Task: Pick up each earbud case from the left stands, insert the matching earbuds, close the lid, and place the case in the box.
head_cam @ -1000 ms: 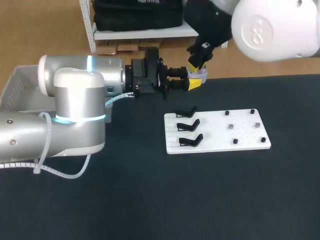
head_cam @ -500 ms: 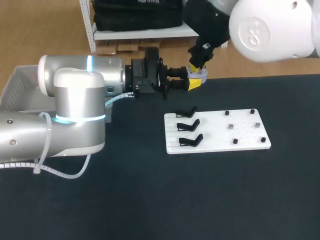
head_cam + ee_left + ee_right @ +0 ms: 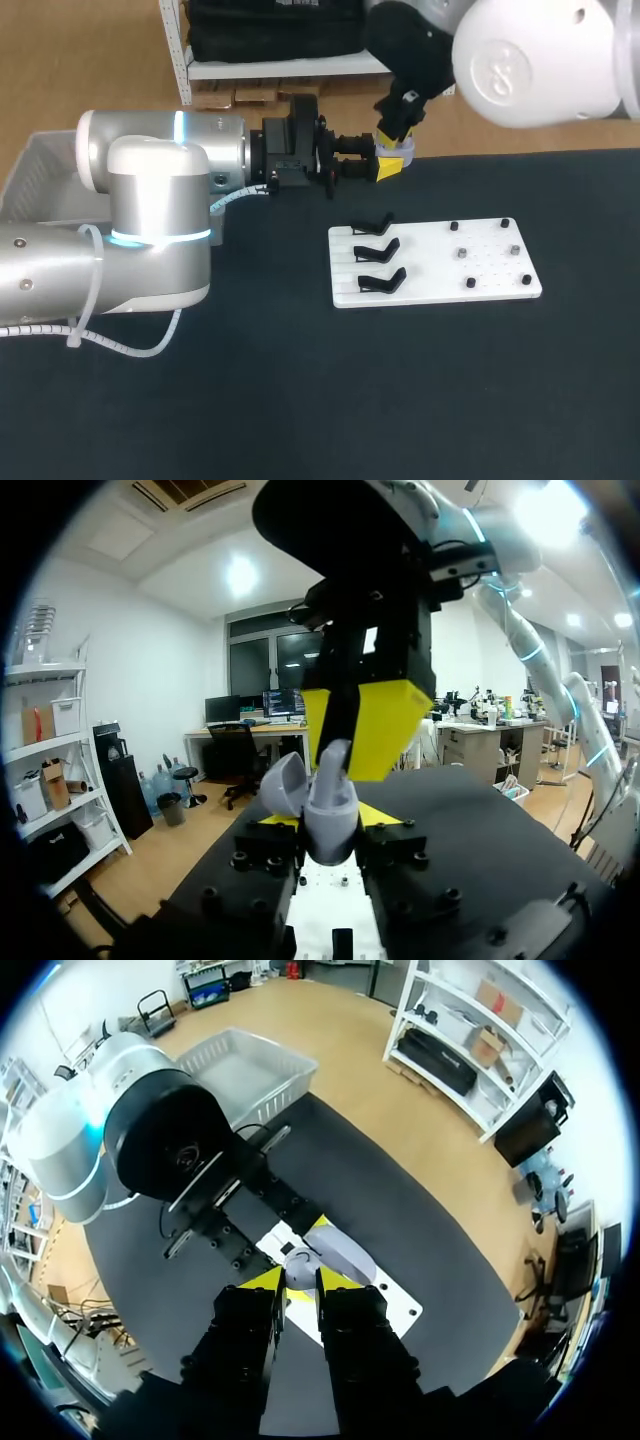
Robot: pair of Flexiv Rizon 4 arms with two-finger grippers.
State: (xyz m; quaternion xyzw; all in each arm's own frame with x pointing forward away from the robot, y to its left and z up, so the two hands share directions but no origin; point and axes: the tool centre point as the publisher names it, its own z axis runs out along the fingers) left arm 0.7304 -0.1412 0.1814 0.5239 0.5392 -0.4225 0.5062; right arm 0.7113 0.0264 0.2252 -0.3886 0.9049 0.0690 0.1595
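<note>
- Lilac-grey plastic earbud case (image 3: 330, 805), lid open, was half hidden at the black table's (image 3: 300, 400) far edge, clamped in the left gripper (image 3: 330, 832).
- Right gripper's (image 3: 300, 1282) grasp, just above, was on a lilac-grey part at the open case.

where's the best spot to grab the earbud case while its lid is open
Grip the earbud case by its lower body, jaws on two opposite sides, coming in level from the side, as the left gripper does now. Its lid is flipped open upward, so this likely keeps hinge and opening free.
</note>
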